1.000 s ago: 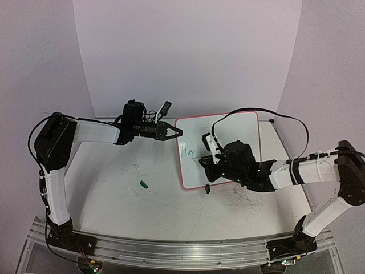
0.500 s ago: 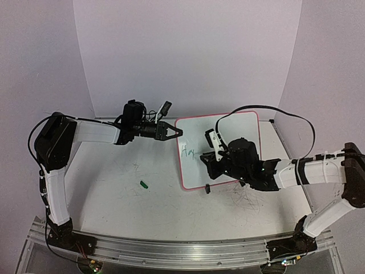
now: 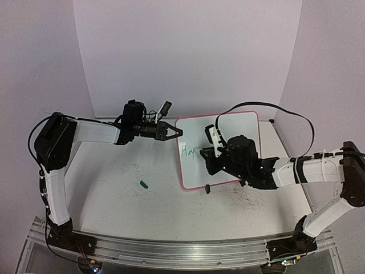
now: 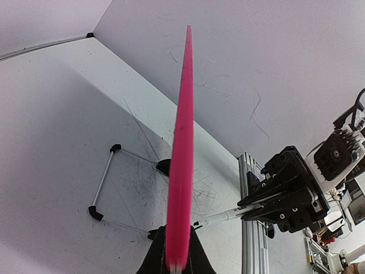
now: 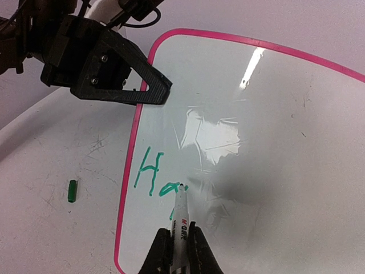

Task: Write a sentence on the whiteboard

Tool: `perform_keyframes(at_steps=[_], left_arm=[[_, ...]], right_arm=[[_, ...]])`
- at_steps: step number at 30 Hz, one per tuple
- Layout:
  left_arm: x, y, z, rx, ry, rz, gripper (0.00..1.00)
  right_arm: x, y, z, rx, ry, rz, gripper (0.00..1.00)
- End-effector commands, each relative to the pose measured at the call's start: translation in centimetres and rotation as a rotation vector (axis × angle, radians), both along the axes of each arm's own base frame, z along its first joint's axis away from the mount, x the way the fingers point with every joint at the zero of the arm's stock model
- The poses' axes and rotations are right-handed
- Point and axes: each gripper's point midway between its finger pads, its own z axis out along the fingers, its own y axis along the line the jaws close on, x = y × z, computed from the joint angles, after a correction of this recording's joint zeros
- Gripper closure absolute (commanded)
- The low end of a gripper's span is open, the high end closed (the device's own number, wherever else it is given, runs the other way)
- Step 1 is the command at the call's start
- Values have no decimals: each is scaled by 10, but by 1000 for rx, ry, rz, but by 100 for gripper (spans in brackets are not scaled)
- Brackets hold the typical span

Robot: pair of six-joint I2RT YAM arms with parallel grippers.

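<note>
Right wrist view: the sentence (image 5: 149, 178) reads "Ha" plus a part-formed letter in green, close to the left rim of the whiteboard (image 5: 274, 131). A marker (image 5: 181, 217) has its tip on the board at the right end of the lettering, and the right tool (image 5: 179, 231) pinches it. At the board's far left corner, the left tool (image 5: 155, 90) is clamped on the pink rim. A small green cap (image 5: 72, 190) lies on the tabletop (image 5: 51, 240), left of the board and well apart from it.
</note>
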Motion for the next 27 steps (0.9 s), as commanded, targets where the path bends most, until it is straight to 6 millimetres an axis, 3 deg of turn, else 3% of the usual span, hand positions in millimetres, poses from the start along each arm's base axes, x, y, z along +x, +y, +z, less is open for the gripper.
perform_keyframes(at_steps=[1, 27], left_arm=[[-12, -11, -6, 16, -9, -25, 100], [-12, -11, -4, 15, -12, -24, 100]], right_arm=[[13, 5, 19, 36, -49, -36, 100], [18, 3, 13, 38, -33, -50, 100]])
